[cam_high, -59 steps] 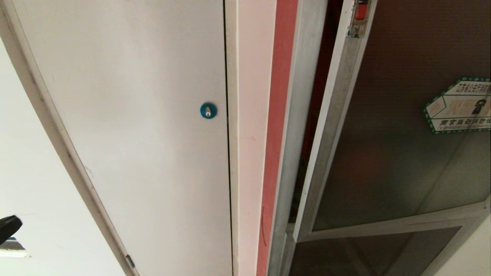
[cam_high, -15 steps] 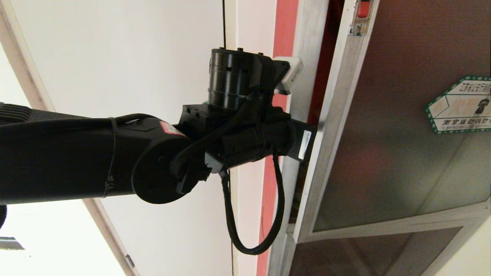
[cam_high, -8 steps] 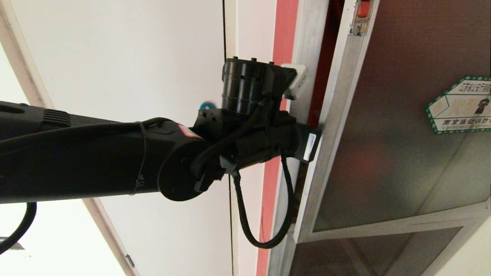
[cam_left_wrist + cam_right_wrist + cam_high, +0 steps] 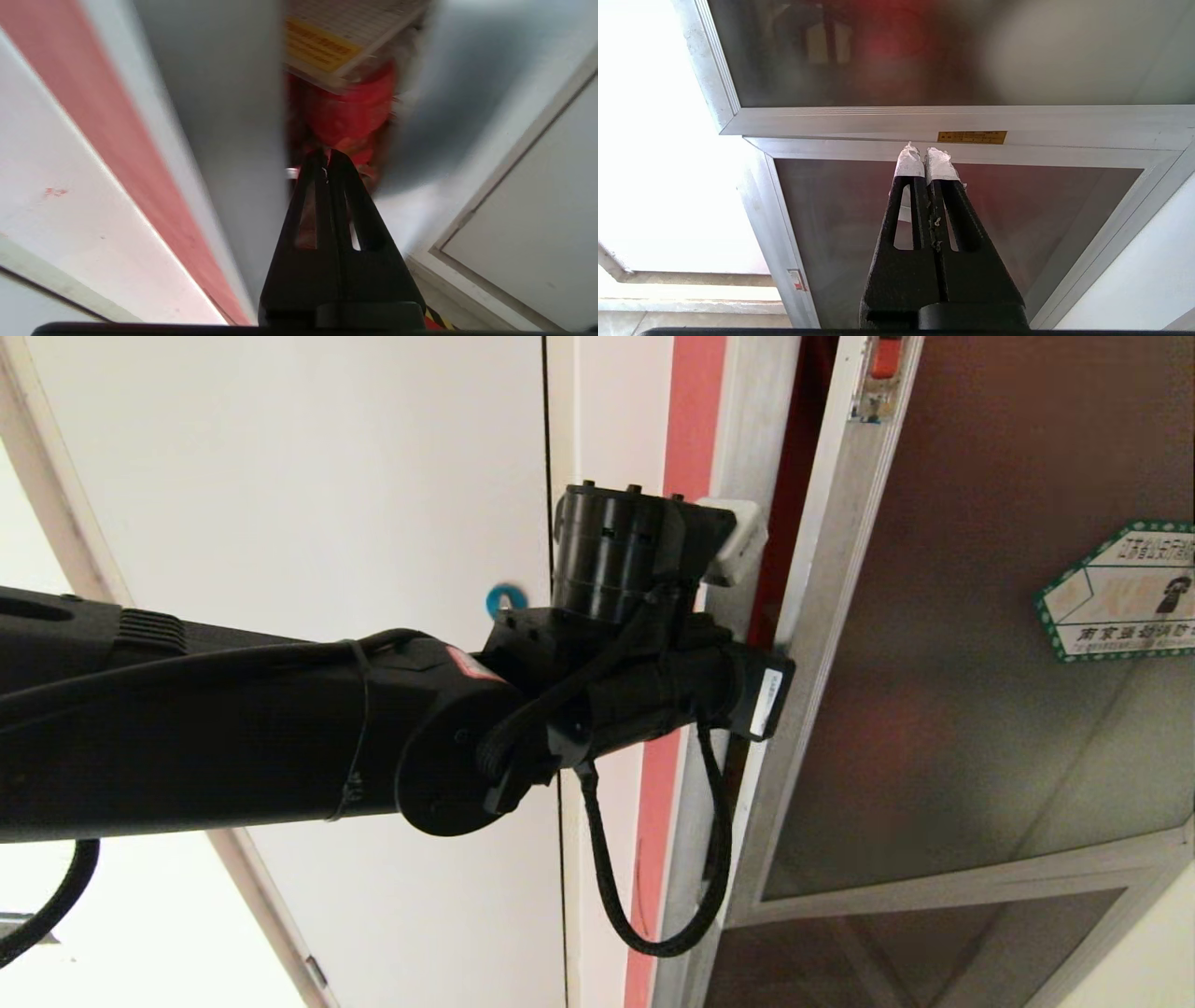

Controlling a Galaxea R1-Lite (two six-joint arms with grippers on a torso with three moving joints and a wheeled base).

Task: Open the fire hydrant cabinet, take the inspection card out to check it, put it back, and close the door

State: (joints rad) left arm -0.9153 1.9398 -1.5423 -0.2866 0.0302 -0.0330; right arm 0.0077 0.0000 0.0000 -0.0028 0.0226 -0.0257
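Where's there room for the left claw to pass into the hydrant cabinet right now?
Only the narrow slot between the cabinet frame and the door edge is free; the left claw, shut, points into it. Beyond the slot it is crowded: the red valve sits ahead, the inspection card over it.

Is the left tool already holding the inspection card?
No: in the left wrist view the left tool is shut and empty in the door gap, with the inspection card farther inside.

The black left gripper [image 4: 328, 156] has its fingertips hidden behind the aluminium-framed dark glass door [image 4: 952, 644]; the white gridded inspection card with a yellow band [image 4: 345, 32] is blurred and cut off by the frame edge
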